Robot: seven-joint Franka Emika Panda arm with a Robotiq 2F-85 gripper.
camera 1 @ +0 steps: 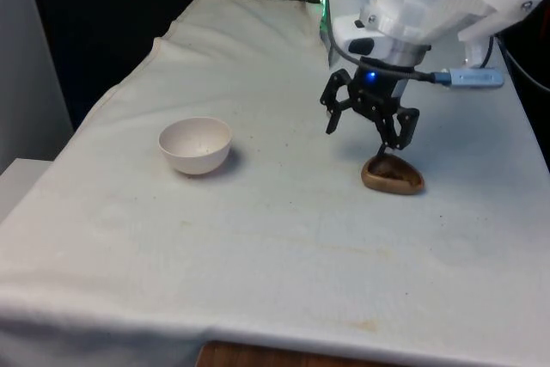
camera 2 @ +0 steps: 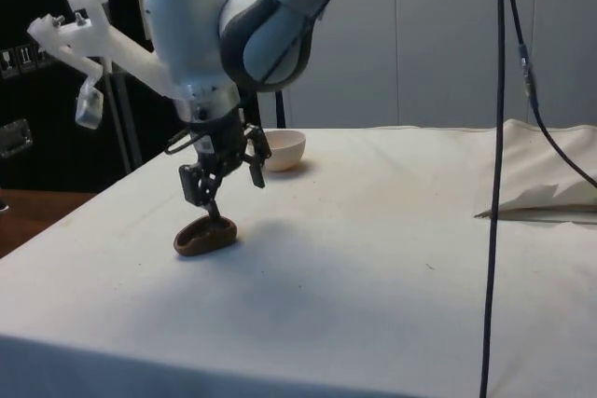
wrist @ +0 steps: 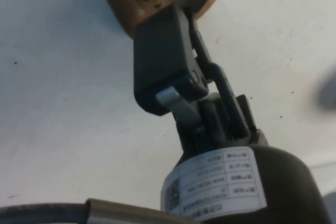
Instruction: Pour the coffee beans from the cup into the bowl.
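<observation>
A shallow brown wooden cup holding dark coffee beans rests on the white cloth at the front view's right. My gripper reaches down at a tilt from above and is open at the cup's rim. In the side view, the fingertips meet the rim of the cup, which still touches the cloth. The wrist view has the black fingers at the edge of the cup, with beans visible inside. An empty off-white bowl stands apart at the front view's left, and in the side view this bowl is behind the arm.
The white cloth lies open between cup and bowl. A black cable hangs down in the side view's foreground. A rumpled fold of cloth sits at that view's right edge. The table's front edge is close below.
</observation>
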